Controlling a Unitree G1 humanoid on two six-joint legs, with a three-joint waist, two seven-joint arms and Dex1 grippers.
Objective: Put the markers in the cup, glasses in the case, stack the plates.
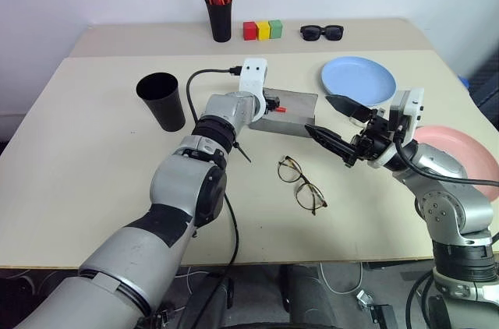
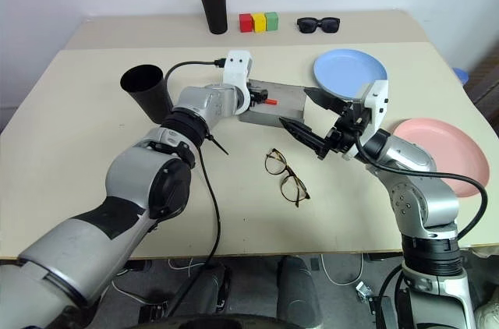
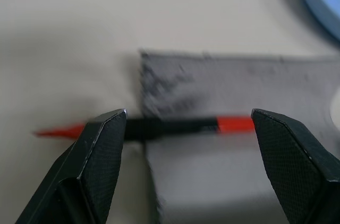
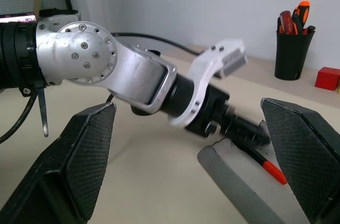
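Glasses (image 1: 301, 184) lie folded on the table (image 1: 93, 157), nearest to you and just in front of the grey case (image 1: 292, 103), not touching it. Take the case as your landmark. Note that the black marker with red cap and tip (image 3: 175, 126) lies across the case's left edge, one red end over the case and the other over the table. Your left gripper (image 3: 188, 128) sits over that same edge with its fingers spread wide along the length of the marker; no finger presses on it. Your right gripper (image 1: 337, 126) hangs at the case's right end, raised off the table, jaws fully apart and holding nothing. Locate the black cup (image 1: 161, 100) upright, well to the left of the case. Locate the blue plate (image 1: 359, 79) just behind and to the right of the case. Find the pink plate (image 1: 468, 159) farther right, apart from the blue one.
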